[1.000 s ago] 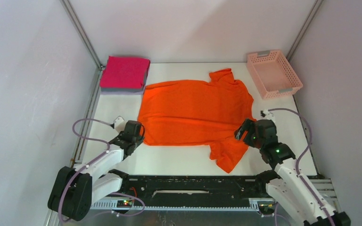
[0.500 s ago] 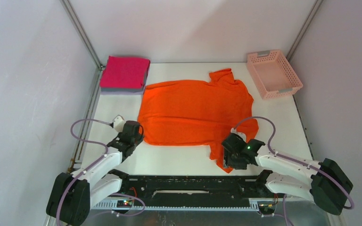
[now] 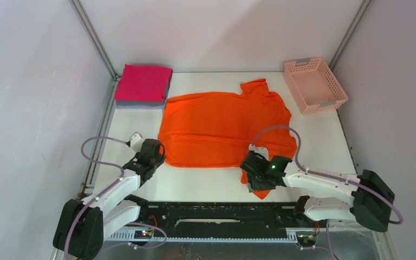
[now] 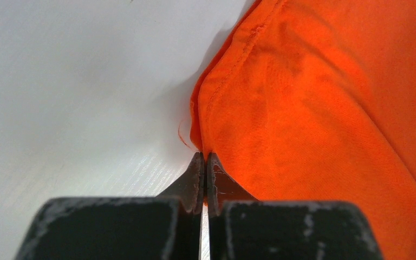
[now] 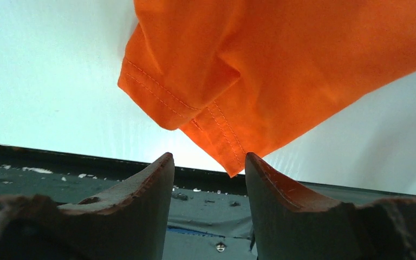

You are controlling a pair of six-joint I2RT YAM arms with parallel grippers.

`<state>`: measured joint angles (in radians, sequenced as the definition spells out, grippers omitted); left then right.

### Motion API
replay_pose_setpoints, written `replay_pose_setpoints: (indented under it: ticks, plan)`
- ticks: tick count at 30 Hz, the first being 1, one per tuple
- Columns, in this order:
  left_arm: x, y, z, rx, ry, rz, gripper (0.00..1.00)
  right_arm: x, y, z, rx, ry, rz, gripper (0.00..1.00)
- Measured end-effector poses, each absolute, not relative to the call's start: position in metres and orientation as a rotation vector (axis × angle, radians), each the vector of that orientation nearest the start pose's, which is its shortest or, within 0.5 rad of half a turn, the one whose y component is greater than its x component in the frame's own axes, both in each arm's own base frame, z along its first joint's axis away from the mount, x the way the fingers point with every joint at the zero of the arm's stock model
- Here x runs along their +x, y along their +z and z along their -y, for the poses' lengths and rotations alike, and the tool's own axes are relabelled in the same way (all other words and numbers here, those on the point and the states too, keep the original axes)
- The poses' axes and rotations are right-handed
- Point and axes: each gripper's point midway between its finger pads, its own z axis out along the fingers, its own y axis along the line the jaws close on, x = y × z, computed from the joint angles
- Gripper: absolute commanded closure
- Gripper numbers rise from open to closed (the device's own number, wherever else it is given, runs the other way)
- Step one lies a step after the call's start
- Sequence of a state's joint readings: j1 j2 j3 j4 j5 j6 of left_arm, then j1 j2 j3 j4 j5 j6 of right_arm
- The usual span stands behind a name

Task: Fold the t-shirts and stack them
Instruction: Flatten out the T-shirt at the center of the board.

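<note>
Orange t-shirt (image 3: 225,130): one item, short-sleeved, plain, spread flat across the middle of the white table (image 3: 206,187), collar end toward the right. Far sleeve (image 3: 254,86) lies toward the back edge. Near sleeve (image 5: 195,81) runs toward the black rail (image 3: 222,208) at the front edge and is folded on itself, its stitched cuff showing in the right wrist view.

Left gripper (image 4: 204,162): low on the table at the near left corner of the hem. Jaws pressed together with the double-stitched edge of the orange t-shirt pinched at their tips. The cloth rises in a small ridge just ahead of them.

Right gripper (image 5: 208,168): down over the near sleeve, arm stretched in low from the right. Jaws stand apart with a clear gap between them. The cuff corner hangs just at that gap, and no contact with either finger can be made out.

Magenta t-shirt (image 3: 143,83): folded into a neat rectangle at the far left corner of the table, stacked on a folded grey t-shirt (image 3: 141,105) whose edge shows beneath it.

Pale pink lattice basket (image 3: 315,85): plastic, far right corner, well apart from the orange t-shirt.
</note>
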<state>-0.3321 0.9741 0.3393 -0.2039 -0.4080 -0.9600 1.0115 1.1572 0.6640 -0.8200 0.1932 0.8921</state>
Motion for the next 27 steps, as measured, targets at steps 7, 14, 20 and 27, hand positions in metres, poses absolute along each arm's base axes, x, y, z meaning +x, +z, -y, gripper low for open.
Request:
replay_pose_setpoints:
  ticks: [7, 14, 20, 27]
  plan:
    - [0.252, 0.034, 0.046, -0.891, -0.152, -2.150, 1.00, 0.115, 0.021, -0.169, -0.247, 0.003, -2.843, 0.51]
    - [0.252, 0.034, 0.046, -0.891, -0.151, -2.150, 1.00, 0.137, 0.008, -0.178, -0.184, 0.063, -2.842, 0.55]
    - [0.251, 0.034, 0.046, -0.892, -0.149, -2.150, 1.00, 0.140, 0.008, -0.173, -0.108, 0.093, -2.849, 0.67]
    - [0.249, 0.035, 0.042, -0.896, -0.130, -2.145, 1.00, 0.123, 0.008, -0.162, -0.029, 0.131, -2.882, 0.98]
